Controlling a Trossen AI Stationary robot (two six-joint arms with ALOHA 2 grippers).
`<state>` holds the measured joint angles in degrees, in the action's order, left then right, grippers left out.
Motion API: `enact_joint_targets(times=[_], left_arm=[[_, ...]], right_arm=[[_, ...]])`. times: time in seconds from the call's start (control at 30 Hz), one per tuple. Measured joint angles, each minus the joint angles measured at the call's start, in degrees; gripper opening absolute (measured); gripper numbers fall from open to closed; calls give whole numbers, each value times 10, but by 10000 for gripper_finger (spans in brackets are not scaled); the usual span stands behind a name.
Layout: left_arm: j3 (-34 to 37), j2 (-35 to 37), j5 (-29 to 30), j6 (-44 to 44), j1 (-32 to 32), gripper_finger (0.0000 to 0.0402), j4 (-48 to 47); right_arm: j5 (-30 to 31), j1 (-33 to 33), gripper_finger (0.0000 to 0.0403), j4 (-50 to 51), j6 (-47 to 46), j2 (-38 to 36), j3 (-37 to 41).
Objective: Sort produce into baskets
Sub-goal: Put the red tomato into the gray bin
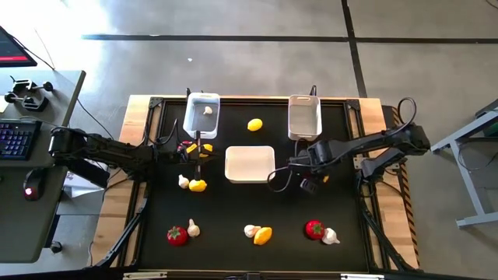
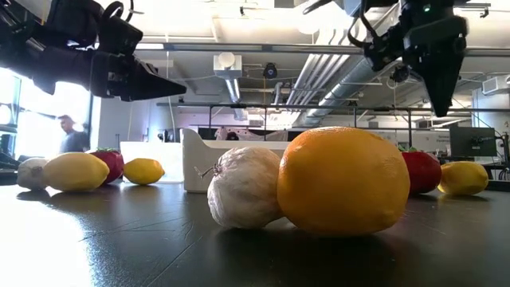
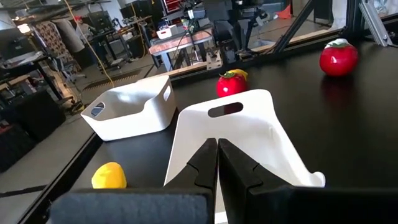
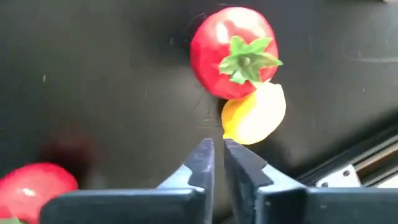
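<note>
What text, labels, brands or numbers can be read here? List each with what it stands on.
None can be read.
Bin: a small dark oval mark on its wall, too small to read.
Keyboard: key legends too small to read.
Produce, table and arms: no text shows.

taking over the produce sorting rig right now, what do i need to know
Left gripper: shut, empty, near the wide bin.
Right gripper: shut, empty, above a tomato that touches a lemon.
Done: one garlic in the left narrow bin.
The other narrow bin and the wide bin look empty.
Left: all other pieces lie loose on the table.
</note>
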<state>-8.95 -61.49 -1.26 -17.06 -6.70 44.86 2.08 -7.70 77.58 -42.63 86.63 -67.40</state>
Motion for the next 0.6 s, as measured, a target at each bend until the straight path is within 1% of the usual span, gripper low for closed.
enact_joint_targets(times=[0.1, 0.2, 0.37, 0.47, 0.53, 0.6], left_arm=[[0, 0, 0, 5, 0, 0, 0], [0, 0, 0, 5, 0, 0, 0], [0, 0, 0, 10, 0, 0, 0], [0, 0, 0, 11, 0, 0, -1], [0, 0, 0, 11, 0, 0, -1], [0, 0, 0, 11, 0, 0, -1]], right_arm=[[11, 5, 85, -3, -8, 0, 0], [13, 11, 140, -14, 0, 0, 0], [28, 28, 254, -33, -9, 8, 0], [21, 46, 315, -34, -9, 25, 0], [12, 57, 340, -35, 1, 39, 0], [9, 64, 353, -37, 23, 53, 0]])
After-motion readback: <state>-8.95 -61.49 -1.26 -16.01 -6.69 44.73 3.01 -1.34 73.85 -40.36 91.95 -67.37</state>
